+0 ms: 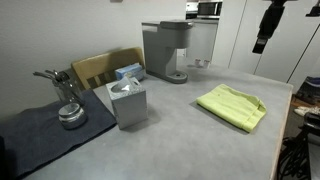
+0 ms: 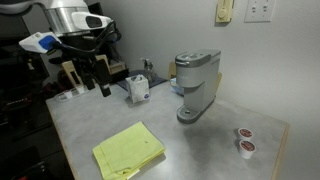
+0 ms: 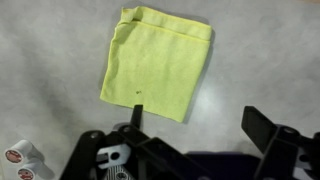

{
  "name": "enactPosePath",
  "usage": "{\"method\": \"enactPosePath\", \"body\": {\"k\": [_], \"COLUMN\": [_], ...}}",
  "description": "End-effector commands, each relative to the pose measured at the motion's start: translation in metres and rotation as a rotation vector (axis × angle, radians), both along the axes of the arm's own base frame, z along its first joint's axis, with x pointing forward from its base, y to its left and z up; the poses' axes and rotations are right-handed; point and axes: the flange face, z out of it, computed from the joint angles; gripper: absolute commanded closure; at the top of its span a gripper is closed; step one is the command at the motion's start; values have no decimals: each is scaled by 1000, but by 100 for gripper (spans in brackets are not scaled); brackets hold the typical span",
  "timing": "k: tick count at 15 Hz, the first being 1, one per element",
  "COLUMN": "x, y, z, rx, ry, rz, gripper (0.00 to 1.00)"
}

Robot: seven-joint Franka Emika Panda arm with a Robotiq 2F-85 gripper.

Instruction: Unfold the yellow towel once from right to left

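The yellow towel lies folded and untouched on the grey desk, while the claw hangs spread wide, well above it, so the unfolding has not yet begun.

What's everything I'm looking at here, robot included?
table: one, grey, under everything
yellow towel: one, lime-yellow, flat on table
coffee machine: one, grey, near wall
coffee pods: two, white and red, beside machine
tissue box: one, white, by mat
mat: one, dark grey, table's end
metal utensils: several, silver, on mat
chair: one, wooden, behind table
hand: one, black, open, empty, above towel
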Motion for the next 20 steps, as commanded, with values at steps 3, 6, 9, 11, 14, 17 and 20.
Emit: {"method": "enactPosePath", "body": {"k": [3,6,9,11,14,17,20], "x": [8,11,15,17,24,32,37], "y": [-30,-42,-54,-62,-79,-96,-110], "z": [-31,-48,-67,-80,-95,-105,-114], "rx": [25,28,48,60,60,43,42], "ry": [49,74,106,131,164,176,180], "rz": [46,87,127,161,163,100,40], "gripper": [0,0,0,0,0,0,0]}}
